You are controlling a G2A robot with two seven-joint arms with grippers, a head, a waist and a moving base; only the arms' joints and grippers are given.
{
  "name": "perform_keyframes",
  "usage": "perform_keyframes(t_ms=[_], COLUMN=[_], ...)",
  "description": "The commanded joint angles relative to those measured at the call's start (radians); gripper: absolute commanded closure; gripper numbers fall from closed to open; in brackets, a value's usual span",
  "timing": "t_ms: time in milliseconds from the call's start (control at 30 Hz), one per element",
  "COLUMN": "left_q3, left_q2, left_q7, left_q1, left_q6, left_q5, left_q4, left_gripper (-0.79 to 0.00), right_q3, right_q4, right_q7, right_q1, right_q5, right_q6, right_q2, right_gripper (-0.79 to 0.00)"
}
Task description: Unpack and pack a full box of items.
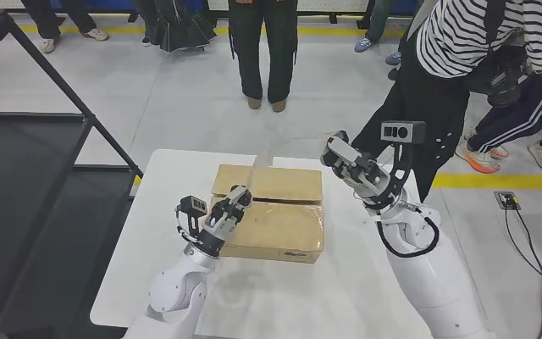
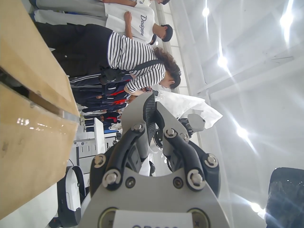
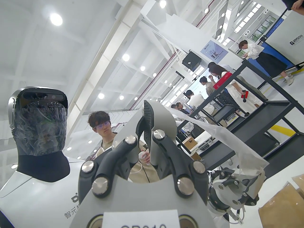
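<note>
A: While the box (image 1: 275,216) sits flaps shut on the table (image 1: 169,254), where's the left gripper (image 1: 240,199)?
B: At its seam, left end, fingers pressed together. Past the far right corner, the right gripper (image 1: 334,146) is up, closed on a pale film strip (image 3: 213,129) running toward the left one.

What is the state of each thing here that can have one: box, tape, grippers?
Cardboard box: flaps down, narrow gap along the seam.
Tape strip: lifted, hanging in the air.
Left gripper: shut, at the seam.
Right gripper: shut on the tape strip.
</note>
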Motion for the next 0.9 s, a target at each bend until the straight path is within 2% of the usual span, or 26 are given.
perform_keyframes(t_ms=[0, 367, 600, 867], left_q3=[0.006, 0.054, 0.029, -0.002], left_q2=[-0.002, -0.021, -0.023, -0.02], left_q7=[0.009, 0.032, 0.074, 0.064], left_q1=[0.003, -0.019, -0.023, -0.006], left_q6=[0.009, 0.03, 0.013, 0.016], left_q5=[-0.017, -0.174, -0.176, -0.177], left_q4=[-0.004, 0.033, 0.067, 0.042], left_gripper=[-0.785, -0.785, -0.785, -0.785], right_q3=[-0.006, -0.039, -0.03, -0.036], right_q4=[-0.002, -0.009, -0.018, -0.016], right_q7=[-0.005, -0.039, -0.113, -0.12], right_q1=[0.003, 0.021, 0.01, 0.013], right_q5=[-0.002, -0.037, -0.088, -0.09], right_q6=[0.0, -0.017, -0.034, -0.033], right_q2=[-0.002, -0.014, -0.018, -0.022], right_gripper=[0.0, 0.0, 0.0, 0.0])
